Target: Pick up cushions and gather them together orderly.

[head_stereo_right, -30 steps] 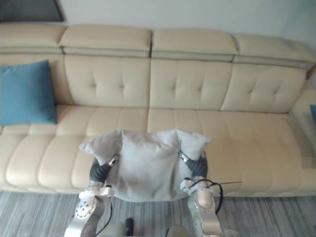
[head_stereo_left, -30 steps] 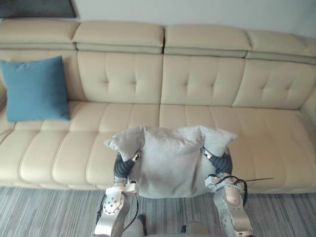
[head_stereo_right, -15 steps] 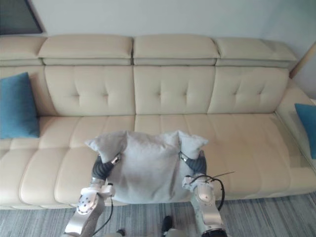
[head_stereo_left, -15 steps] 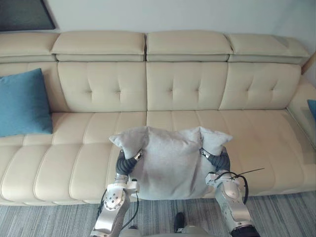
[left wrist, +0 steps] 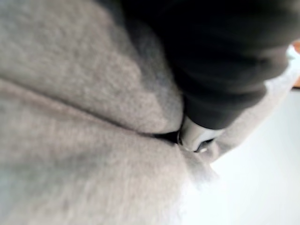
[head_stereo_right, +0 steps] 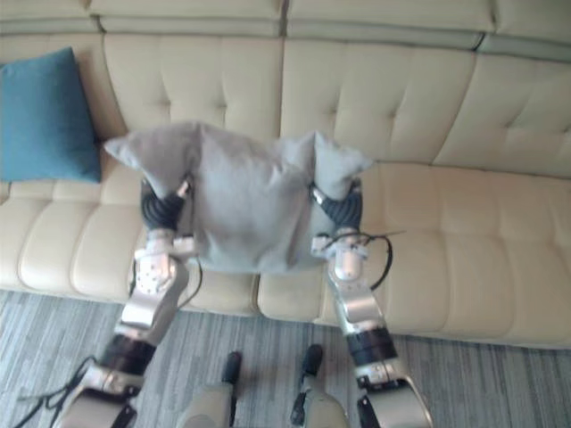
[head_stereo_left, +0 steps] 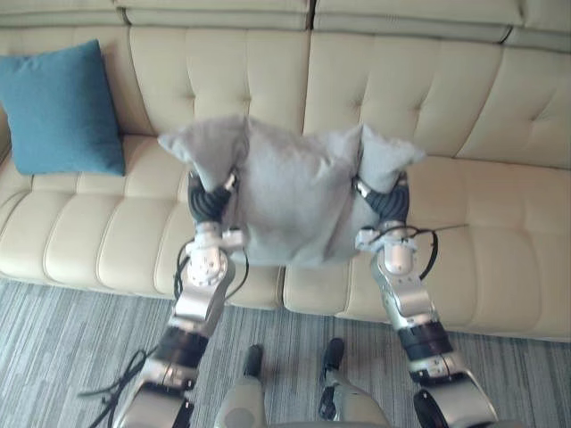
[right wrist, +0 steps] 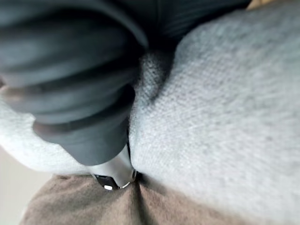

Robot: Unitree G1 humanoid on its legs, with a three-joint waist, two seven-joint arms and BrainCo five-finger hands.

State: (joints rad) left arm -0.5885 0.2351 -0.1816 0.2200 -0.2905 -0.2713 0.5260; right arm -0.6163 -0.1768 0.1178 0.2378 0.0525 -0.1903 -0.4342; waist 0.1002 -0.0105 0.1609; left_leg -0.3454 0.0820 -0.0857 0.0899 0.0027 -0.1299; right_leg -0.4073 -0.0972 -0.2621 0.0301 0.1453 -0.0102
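Cream tufted sofa (head_stereo_left: 500, 223), 1 blue cushion (head_stereo_left: 61, 107) leaning at its left end, grey striped carpet (head_stereo_left: 53, 339) below

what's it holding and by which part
The grey cushion, held between both hands: the left hand presses its left side and the right hand its right side, just below the upper corners.

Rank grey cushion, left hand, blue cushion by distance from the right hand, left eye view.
1. grey cushion, touching the right hand.
2. left hand, at the grey cushion's opposite side.
3. blue cushion, on the sofa, far left.
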